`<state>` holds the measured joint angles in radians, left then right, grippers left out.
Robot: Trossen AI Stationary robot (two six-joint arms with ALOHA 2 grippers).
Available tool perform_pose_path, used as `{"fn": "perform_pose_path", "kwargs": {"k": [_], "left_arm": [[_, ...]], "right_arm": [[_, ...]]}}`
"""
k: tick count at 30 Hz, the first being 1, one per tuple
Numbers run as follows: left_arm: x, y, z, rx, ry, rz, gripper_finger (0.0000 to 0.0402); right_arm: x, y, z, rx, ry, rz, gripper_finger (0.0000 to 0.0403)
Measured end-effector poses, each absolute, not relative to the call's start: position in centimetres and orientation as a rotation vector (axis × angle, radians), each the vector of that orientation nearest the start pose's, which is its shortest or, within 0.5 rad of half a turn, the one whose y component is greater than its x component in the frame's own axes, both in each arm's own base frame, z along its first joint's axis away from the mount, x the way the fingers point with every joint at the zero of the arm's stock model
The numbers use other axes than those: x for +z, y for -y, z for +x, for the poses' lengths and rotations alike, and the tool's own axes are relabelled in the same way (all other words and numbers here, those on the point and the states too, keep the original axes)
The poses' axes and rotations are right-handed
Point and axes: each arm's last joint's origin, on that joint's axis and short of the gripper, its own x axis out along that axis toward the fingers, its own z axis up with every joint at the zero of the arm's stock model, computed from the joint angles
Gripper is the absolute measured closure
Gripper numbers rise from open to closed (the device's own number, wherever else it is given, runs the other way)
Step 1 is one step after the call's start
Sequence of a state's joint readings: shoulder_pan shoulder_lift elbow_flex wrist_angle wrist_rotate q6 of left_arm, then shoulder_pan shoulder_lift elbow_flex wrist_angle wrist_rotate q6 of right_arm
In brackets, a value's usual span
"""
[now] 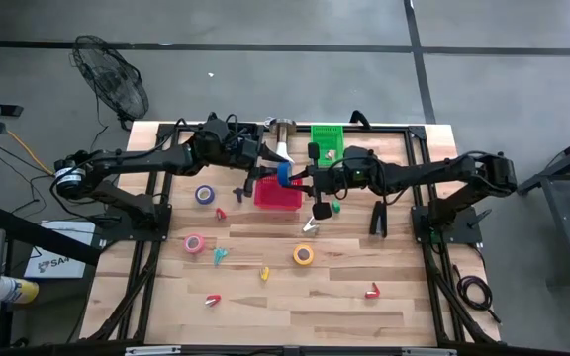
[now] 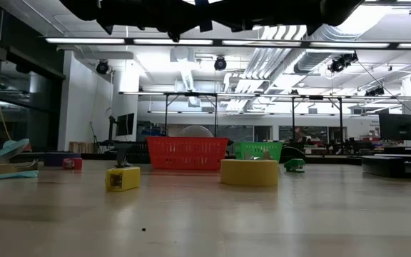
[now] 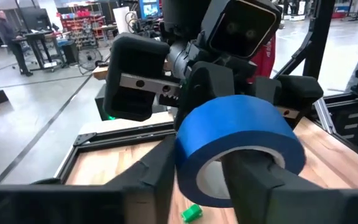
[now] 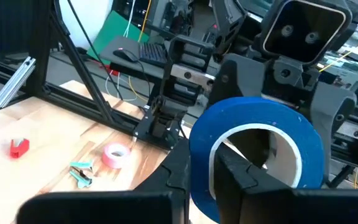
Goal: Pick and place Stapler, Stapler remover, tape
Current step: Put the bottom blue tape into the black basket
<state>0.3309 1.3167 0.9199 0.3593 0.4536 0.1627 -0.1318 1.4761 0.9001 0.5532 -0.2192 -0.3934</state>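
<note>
A blue tape roll (image 1: 283,175) hangs in the air over the red basket (image 1: 278,195) at the table's far middle. My left gripper (image 1: 273,166) comes at it from the left and my right gripper (image 1: 298,179) from the right; the right is shut on it, the left is still closing. It fills the left wrist view (image 3: 238,134) and the right wrist view (image 4: 260,134). On the table lie a purple-blue roll (image 1: 204,194), a pink roll (image 1: 194,243), a yellow roll (image 1: 304,255), a black stapler (image 1: 377,220) and several small claw-like staple removers (image 1: 220,256). My left gripper has the blue roll's wall (image 3: 191,180) between its two fingers, one finger (image 3: 257,183) inside the hollow centre and one (image 3: 157,171) outside. It comes roughly level from the table's left. The roll is lifted clear, its hole facing sideways. My right gripper has the roll's wall (image 4: 201,171) between its fingers, one finger (image 4: 238,174) inside the hollow and one (image 4: 176,171) outside. It comes roughly level from the table's right, opposite the left gripper. The roll stays clear of the basket.
A green basket (image 1: 328,138) stands behind the red one at the far edge. A light-coloured stapler-like piece (image 1: 311,223) and a green remover (image 1: 335,208) lie just near the red basket. Black frame rails run along the table's sides. Bare wood lies toward the near edge.
</note>
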Motion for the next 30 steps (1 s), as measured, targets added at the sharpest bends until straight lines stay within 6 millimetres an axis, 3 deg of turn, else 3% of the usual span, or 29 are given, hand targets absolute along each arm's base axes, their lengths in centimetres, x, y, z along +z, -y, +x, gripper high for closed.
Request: {"fn": "perform_pose_path", "kwargs": {"k": [5, 13, 23, 30], "left_arm": [[31.7, -8.4, 28.5, -0.123, -0.017, 0.170, 0.0364], [31.5, -8.5, 28.6, -0.131, -0.026, 0.164, 0.0367], [30.9, -8.8, 28.8, -0.071, -0.078, 0.138, 0.0367], [30.1, -9.3, 28.7, 0.122, -0.178, 0.135, 0.0367]], "right_arm": [[28.2, 3.7, 32.7, 0.089, 0.000, -0.382, 0.0372], [28.1, 3.7, 32.7, 0.082, -0.010, -0.360, 0.0363], [27.9, 2.8, 32.9, -0.086, -0.058, -0.361, 0.0242], [28.0, 2.4, 31.9, -0.227, -0.180, -0.357, 0.0177]]}}
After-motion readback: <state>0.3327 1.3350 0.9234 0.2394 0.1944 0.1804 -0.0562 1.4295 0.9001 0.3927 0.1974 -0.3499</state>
